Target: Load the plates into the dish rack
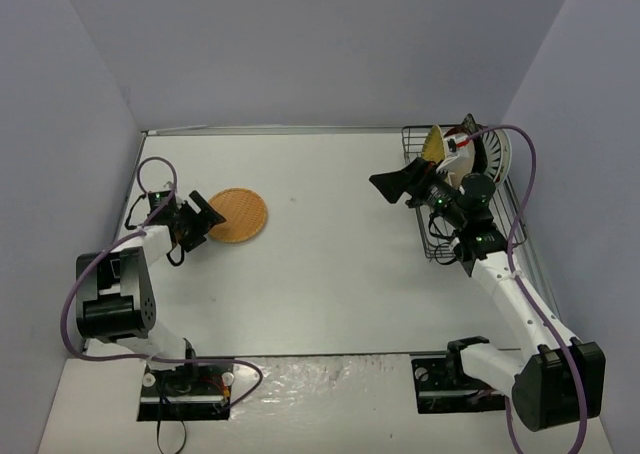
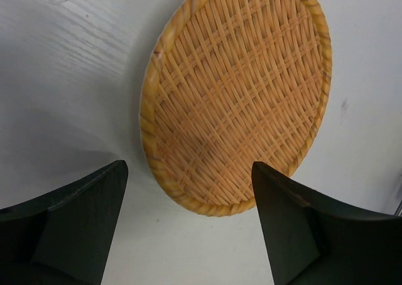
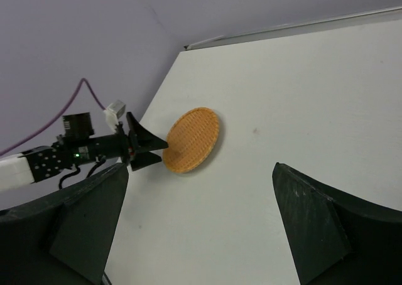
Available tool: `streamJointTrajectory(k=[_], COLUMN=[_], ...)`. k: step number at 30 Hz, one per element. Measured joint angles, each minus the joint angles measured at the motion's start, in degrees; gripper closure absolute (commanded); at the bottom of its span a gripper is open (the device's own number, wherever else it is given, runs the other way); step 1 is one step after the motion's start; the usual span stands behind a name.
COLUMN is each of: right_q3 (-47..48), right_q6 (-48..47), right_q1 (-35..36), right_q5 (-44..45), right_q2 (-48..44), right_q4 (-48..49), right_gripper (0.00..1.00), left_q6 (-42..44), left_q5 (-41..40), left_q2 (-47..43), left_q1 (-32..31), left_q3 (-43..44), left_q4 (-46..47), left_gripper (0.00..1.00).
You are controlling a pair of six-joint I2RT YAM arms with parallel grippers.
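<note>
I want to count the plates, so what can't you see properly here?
Plates in the dish rack: top view, too small and partly behind the right arm, so no count.
Dish rack: missing from both wrist views.
Round woven plate: left wrist view, far rim cut off by the top edge.

A flat white tabletop [image 1: 330,284] forms the floor of a three-sided enclosure. It is shut in by a back wall [image 1: 320,44], a left wall [image 1: 50,124] and a right wall [image 1: 600,84], all the same plain, matte pale lavender. A thin pale strip [image 1: 280,130] runs along the tabletop's far edge where it meets the back wall, a small dark speck [image 1: 292,198] marks the surface a little left of the middle, and the near edge looks scuffed and mottled under soft, even light with only faint shadows.
</note>
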Motion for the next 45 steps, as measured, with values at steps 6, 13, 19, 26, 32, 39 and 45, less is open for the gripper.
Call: streamJointTrajectory(k=[6,13,19,26,32,39,45], right_q3=[-0.20,-0.24,-0.24,0.29,1.22,5.64,9.19], right_q6=[2.06,2.26,0.70,-2.72,-1.56,1.86,4.90], right_q1=[0.31,0.50,2.09,8.39,12.73,18.72,23.08], right_q5=[-3.44,-5.16,-5.21,-2.35,0.50,3.40,3.83], right_q2=[-0.36,-0.33,-0.21,1.18,5.44,14.57,21.74], right_q4=[3.84,4.77,3.54,0.00,-0.64,-0.77,-0.53], right_gripper=[0.03,0.02,0.02,0.01,0.01,0.01,0.02], left_q6=[-4.79,-10.09,-13.93,-17.69,-17.91,-18.84,-22.15], left_q5=[3.66,6.51,7.88,9.62,10.57,12.28,15.49], left_q2=[2.20,5.54,8.85,7.44,-1.02,-18.76,-28.11], left_q1=[2.45,2.88,3.12,3.12,3.06,2.39,1.11], left_q3=[-4.22,-7.27,-9.25,-11.51,-14.15,-15.79,-16.71], left_q4=[9.93,21.70,28.50,30.67,25.73,18.86,17.72], left_gripper=[0.34,0.51,0.87,1.00,1.00,1.00,1.00])
